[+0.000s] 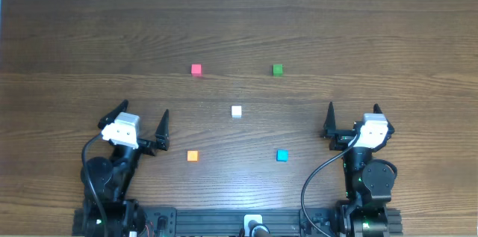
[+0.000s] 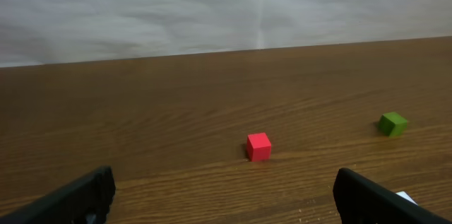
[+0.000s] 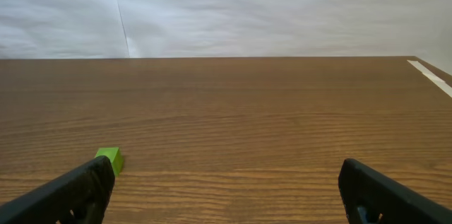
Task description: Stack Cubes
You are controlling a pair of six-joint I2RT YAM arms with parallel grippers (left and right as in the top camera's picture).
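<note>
- Cubes, five, all single on the tabletop, none stacked: white cube [image 1: 237, 111] in the middle, pink cube [image 1: 196, 69] at its 11 o'clock, green cube [image 1: 278, 69] at 1, orange cube [image 1: 193, 155] at 7, blue cube [image 1: 281, 155] at 5.
- All well apart from each other; cubes, so no long axis to line up with.
- Left tool [image 1: 142, 110]: spread wide, holding nothing. White cube at its 3 o'clock, orange at 4, pink at 2.
- Right tool [image 1: 352, 108]: spread wide, holding nothing. White cube at its 9 o'clock, blue at 8, green at 10.
- Likely nearer: orange to left arm, blue to right; white looks slightly closer to left.
- Both arms folded back near the 6 o'clock edge; left tool aims about 1 o'clock, right about 12.
</note>
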